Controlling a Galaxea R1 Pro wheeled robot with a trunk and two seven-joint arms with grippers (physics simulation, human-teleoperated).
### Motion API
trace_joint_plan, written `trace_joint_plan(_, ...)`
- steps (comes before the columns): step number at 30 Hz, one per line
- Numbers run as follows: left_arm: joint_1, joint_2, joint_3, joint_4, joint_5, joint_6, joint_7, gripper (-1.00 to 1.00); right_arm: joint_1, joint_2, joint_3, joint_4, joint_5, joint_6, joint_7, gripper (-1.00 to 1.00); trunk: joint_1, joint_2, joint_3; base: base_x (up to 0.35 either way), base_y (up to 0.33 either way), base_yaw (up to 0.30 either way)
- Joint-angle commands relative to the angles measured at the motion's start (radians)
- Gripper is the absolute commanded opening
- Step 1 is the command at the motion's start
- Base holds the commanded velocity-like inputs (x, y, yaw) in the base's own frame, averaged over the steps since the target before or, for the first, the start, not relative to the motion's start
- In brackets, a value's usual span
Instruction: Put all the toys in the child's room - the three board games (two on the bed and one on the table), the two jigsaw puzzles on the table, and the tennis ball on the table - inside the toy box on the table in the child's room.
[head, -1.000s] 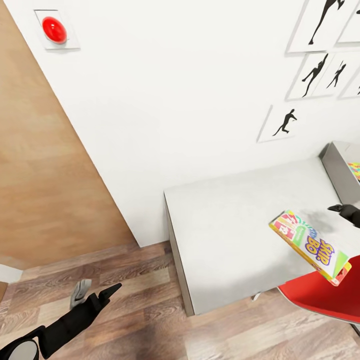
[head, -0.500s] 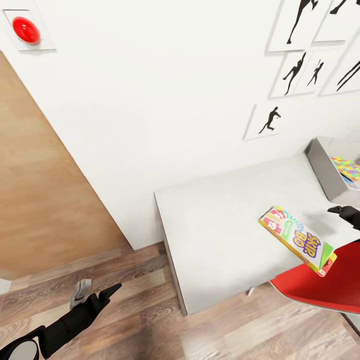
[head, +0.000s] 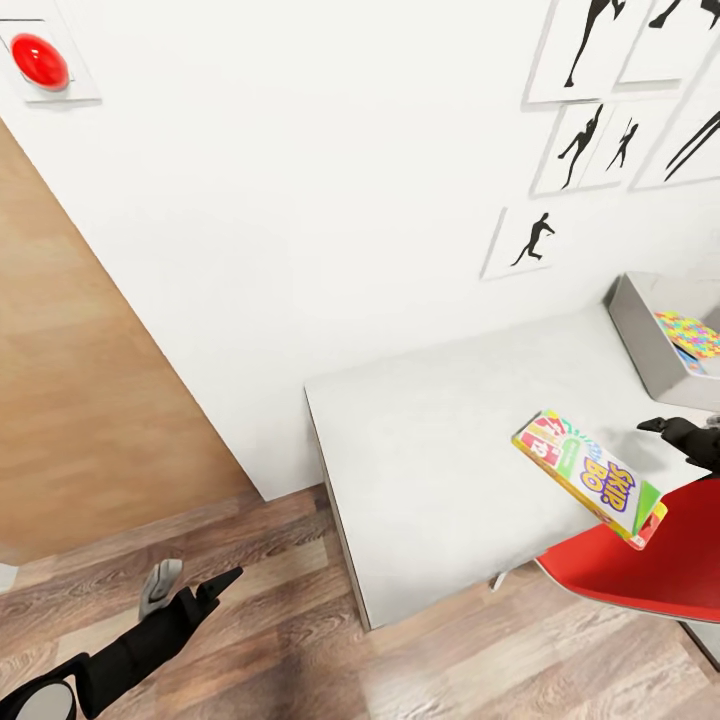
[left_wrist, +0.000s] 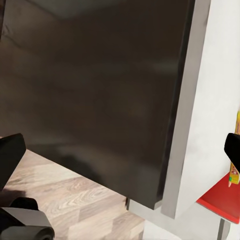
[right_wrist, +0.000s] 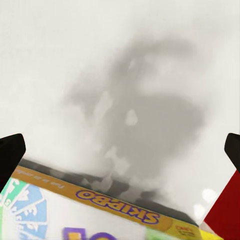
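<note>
Left gripper (head: 195, 590) low over the wood floor (head: 300, 640), jaws spread, empty. Skip-Bo board game (head: 588, 476) tilted above the white table's (head: 440, 480) front right edge, by the red chair (head: 640, 570). Right gripper (head: 668, 432): jaw state unreadable. Grey toy box (head: 645, 345) at table's far right corner.

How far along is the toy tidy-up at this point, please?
Done: one colourful toy lies in the toy box. In hand: the right hand carries the Skip-Bo game above the table, short of the box. Left: dropping it in, then any remaining toys.
</note>
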Motion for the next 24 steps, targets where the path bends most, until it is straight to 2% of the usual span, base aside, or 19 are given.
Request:
trace_joint_plan(1, 0.000, 0.000, 0.001, -0.001, -0.001, 0.005, -0.004, 1.00, -0.001, 0.001, -0.007, 0.000, 0.007, 0.005, 0.005, 1.00, 0.000, -0.001, -0.001, 0.000, 0.000, -0.014)
trace_joint_plan(16, 0.002, 0.000, 0.002, -0.001, -0.001, 0.005, -0.002, 1.00, -0.001, 0.025, -0.007, 0.024, 0.006, 0.007, 0.006, 1.00, 0.000, -0.001, -0.001, 0.000, 0.000, -0.005)
trace_joint_plan(21, 0.002, 0.000, 0.002, -0.001, -0.001, 0.005, -0.002, 1.00, -0.004, 0.053, -0.007, 0.040, 0.005, 0.007, -0.001, 1.00, 0.000, -0.001, -0.001, 0.000, 0.000, 0.000)
trace_joint_plan(24, 0.002, 0.000, 0.002, -0.001, -0.001, 0.005, -0.002, 1.00, -0.006, 0.059, -0.006, 0.048, 0.005, 0.007, -0.003, 1.00, 0.000, -0.001, -0.001, 0.000, 0.000, 0.000)
